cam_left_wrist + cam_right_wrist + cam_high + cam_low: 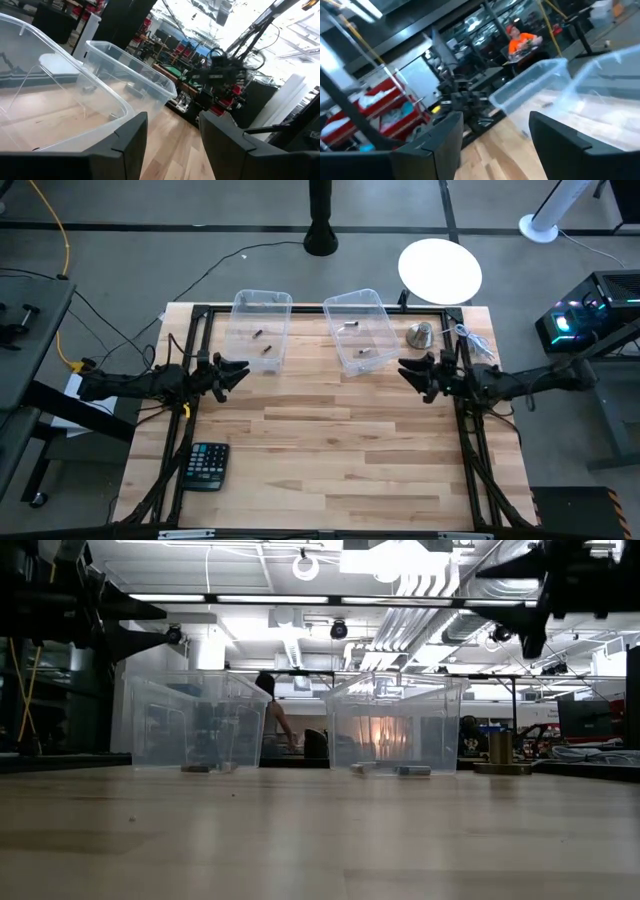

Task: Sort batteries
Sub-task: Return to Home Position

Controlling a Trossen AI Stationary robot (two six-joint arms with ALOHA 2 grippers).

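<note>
Two clear plastic bins stand near the table's far edge: the left bin (261, 330) holds dark batteries (266, 349), the right bin (362, 332) holds light batteries (364, 353). In the low view the batteries lie on the bin floors (197, 768) (411, 770). My left gripper (243, 372) hovers open at the table's left side, level, just near of the left bin. My right gripper (405, 370) hovers open at the right side, beside the right bin. Both are empty. The wrist views show open fingers (171, 145) (495, 145).
A black calculator (206, 465) lies near the table's near-left corner. A metal bell-shaped object (419, 334) stands right of the right bin, with cables (472, 340) beside it. A black frame (470, 450) runs along the table's sides. The wooden middle of the table is bare.
</note>
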